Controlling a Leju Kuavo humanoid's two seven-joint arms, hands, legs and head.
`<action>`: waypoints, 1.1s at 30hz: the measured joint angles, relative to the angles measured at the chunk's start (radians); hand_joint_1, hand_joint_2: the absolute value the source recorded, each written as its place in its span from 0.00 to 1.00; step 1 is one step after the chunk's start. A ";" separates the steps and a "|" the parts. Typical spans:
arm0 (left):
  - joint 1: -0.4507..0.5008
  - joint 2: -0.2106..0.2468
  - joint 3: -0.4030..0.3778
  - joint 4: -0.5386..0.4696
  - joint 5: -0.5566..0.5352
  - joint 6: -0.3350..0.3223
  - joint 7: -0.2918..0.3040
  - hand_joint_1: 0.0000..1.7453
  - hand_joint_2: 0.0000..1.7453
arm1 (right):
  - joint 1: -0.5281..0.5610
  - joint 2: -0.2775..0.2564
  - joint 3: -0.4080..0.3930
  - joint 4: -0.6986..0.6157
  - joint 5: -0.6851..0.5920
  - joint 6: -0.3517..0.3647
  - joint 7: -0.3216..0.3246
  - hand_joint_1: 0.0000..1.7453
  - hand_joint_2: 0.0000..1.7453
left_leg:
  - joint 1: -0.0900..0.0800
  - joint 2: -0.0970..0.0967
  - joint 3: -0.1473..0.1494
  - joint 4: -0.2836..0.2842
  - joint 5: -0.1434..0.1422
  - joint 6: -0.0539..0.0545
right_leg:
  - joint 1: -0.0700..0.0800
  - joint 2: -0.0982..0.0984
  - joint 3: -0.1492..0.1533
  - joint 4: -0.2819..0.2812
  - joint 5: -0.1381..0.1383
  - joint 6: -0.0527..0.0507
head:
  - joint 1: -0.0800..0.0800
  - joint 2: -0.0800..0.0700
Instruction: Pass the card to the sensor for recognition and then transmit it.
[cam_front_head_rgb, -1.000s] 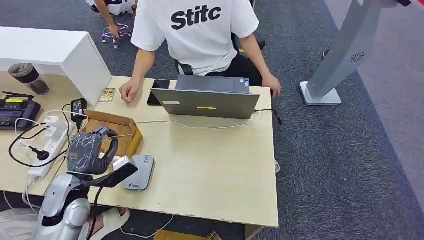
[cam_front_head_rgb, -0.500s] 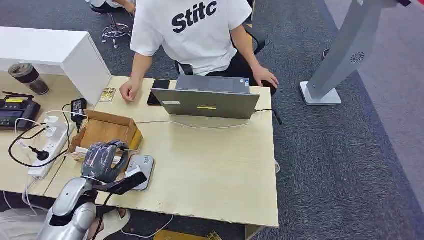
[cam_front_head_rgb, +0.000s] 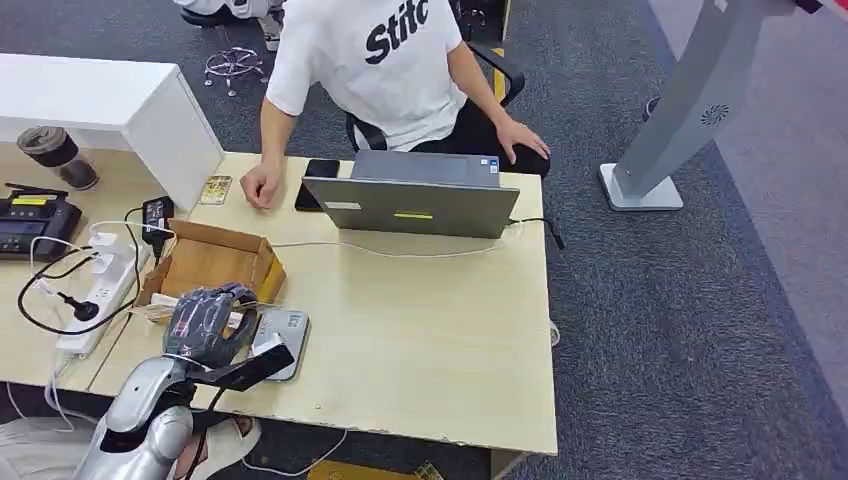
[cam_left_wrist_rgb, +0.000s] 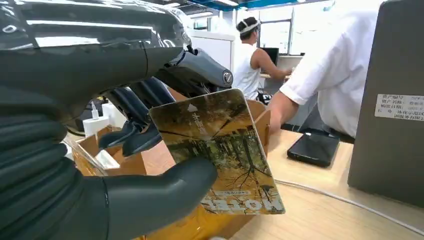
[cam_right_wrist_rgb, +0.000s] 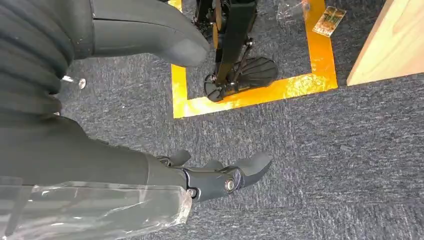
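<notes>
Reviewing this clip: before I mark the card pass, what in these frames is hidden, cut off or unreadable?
- Card: in the head view the left hand covers it.
- Gap between card and grey sensor: the hand hides it in the head view, so contact cannot be told.
- Small print on the laptop label: too small to read in the left wrist view.
- Right hand: hangs over carpet, empty, fingers apart.
</notes>
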 joint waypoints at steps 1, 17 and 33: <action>0.000 0.000 0.000 0.000 0.000 0.000 0.000 1.00 1.00 | 0.000 0.000 0.000 0.000 0.000 0.000 0.000 0.00 1.00 | 0.000 0.000 0.000 0.000 0.000 0.000 | 0.000 0.000 0.000 0.000 0.000 0.000 | 0.000 0.000; 0.002 0.000 -0.027 0.060 -0.117 -0.002 0.025 1.00 1.00 | -0.002 0.000 0.000 0.008 0.002 0.000 -0.004 0.00 1.00 | 0.000 0.000 0.000 0.000 0.000 0.000 | 0.000 0.000 0.000 0.000 0.000 0.000 | 0.000 0.000; 0.002 -0.008 -0.068 0.158 -0.132 0.043 0.023 1.00 1.00 | -0.007 0.000 0.000 0.024 0.002 0.000 -0.004 0.00 1.00 | 0.000 0.000 0.000 0.000 0.000 0.001 | 0.000 -0.001 0.001 0.000 0.000 0.000 | 0.000 0.000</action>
